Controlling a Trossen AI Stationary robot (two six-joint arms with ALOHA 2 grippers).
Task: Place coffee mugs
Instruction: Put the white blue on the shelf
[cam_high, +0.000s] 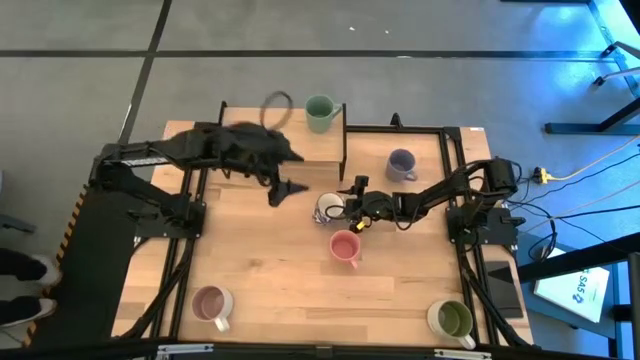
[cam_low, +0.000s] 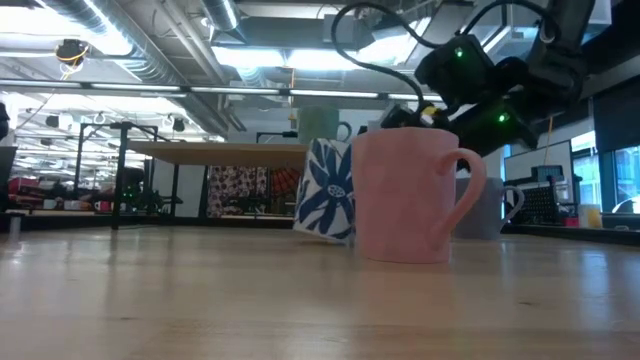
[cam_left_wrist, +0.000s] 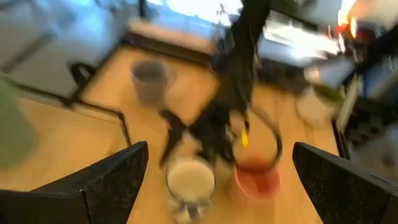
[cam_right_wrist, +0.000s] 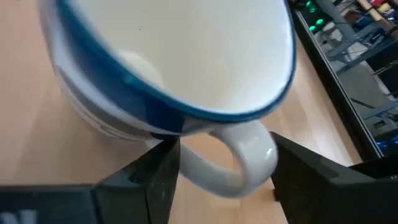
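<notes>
Looking down on the table (cam_high: 270, 275), we see the right end effector (cam_high: 352, 203) at the white mug with blue pattern (cam_high: 329, 207) near the middle, its fingers (cam_right_wrist: 155, 180) spread on either side of the handle and pressing it, so it counts as held. From table height that mug (cam_low: 327, 190) leans, tilted, just behind the pink mug (cam_low: 405, 195), which stands upright a little nearer the front edge. The left end effector (cam_high: 284, 188) hangs above the table beside the raised wooden shelf (cam_high: 315, 150), fingers wide apart and holding nothing. We spot the green mug (cam_high: 320, 113) on that shelf, the lavender mug (cam_high: 401, 164) toward the back right, the beige-pink mug (cam_high: 211, 304) front left, and the cream mug with olive-green inside (cam_high: 452, 320) front right.
</notes>
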